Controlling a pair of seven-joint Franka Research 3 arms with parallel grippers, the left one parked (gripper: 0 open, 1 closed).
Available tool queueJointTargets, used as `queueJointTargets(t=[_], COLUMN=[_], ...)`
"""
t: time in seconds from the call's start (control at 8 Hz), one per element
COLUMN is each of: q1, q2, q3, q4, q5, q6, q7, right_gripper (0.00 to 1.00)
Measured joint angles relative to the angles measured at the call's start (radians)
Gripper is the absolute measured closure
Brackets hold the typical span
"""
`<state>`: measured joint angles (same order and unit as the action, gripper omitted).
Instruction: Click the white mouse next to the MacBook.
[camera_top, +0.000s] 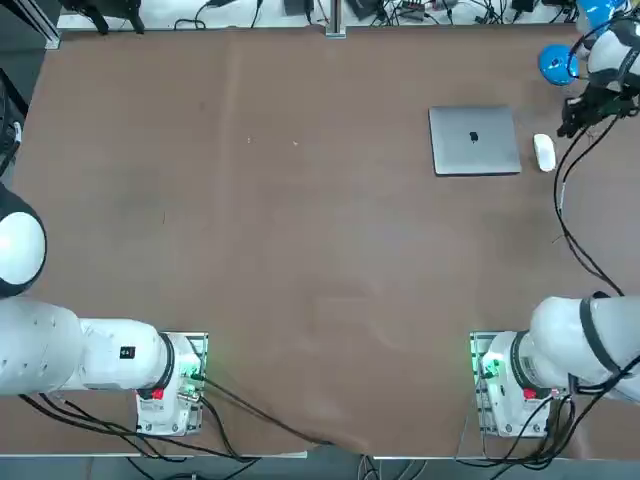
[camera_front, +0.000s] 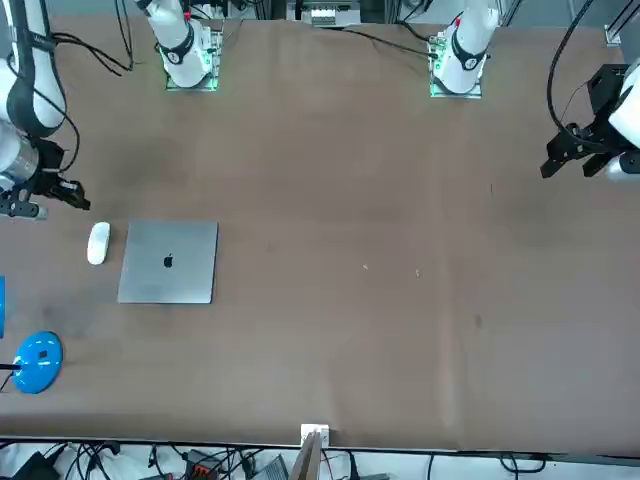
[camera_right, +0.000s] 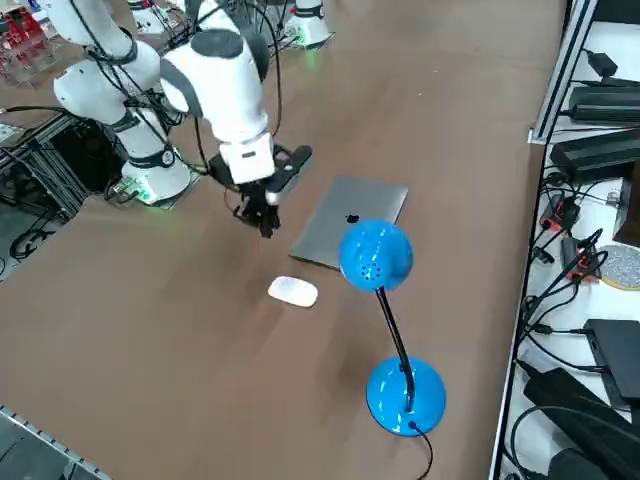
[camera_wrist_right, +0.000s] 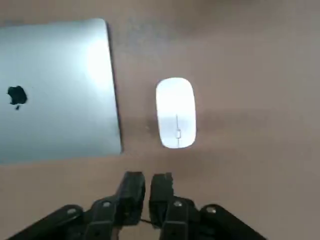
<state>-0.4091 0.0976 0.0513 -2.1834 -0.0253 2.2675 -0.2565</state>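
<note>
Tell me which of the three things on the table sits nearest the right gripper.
The white mouse. It lies just ahead of the right gripper, beside the MacBook; the blue desk lamp stands farther away.

Glossy white mouse (camera_wrist_right: 175, 112), brushed-metal-looking MacBook (camera_wrist_right: 55, 90), apparently matt brown table (camera_top: 300, 250).

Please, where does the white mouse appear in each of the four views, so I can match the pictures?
Top view: white mouse at far right, just right of the MacBook.
Front view: white mouse at far left, just left of the laptop.
Right side view: centre, nearer the camera than the laptop.
Right wrist view: centre, ahead of the right gripper.
Shared landmark: the MacBook beside it.
</note>
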Motion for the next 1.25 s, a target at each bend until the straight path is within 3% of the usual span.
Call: queueJointTargets(t=[0.38,1.25], q1=[-0.017,-0.041], q2=[0.045,0.160], q3=[0.000,0.001], q4=[-0.009,-0.059], q5=[0.000,0.000], q6=[0.051,0.262], q7=[-0.037,-0.071], right_gripper=[0.99,0.99])
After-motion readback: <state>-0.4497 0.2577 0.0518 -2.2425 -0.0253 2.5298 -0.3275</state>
